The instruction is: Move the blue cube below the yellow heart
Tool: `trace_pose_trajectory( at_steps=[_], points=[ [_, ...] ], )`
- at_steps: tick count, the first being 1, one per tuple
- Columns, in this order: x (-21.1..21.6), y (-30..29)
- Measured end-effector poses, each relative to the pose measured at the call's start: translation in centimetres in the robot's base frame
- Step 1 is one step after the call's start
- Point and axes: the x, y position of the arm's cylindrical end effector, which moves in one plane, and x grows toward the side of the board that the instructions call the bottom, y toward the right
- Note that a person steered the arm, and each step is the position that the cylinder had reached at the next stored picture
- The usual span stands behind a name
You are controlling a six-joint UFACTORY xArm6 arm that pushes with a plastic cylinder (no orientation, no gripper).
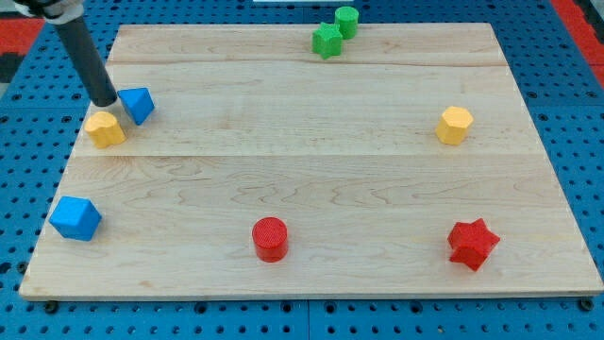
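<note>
Wooden desk on blue pegboard, my tip just behind what looks like the yellow heart, small blue block just right of it, blue cube well below, no hand fitted.

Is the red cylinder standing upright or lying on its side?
Upright. The red cylinder shows its round flat top facing up, with its curved wall below it on the board.

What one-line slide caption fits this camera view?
My tip sits between the yellow heart and a small blue block, while the blue cube waits below them.
</note>
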Motion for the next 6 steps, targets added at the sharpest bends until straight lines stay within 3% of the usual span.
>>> trace_pose_trajectory(
  at_steps=[1, 2, 4, 5, 6],
  points=[
    [0.2, 7.8],
    [1.1, 9.9],
    [2.8, 6.4],
    [5.0, 11.4],
    [7.0, 8.7]
  ],
)
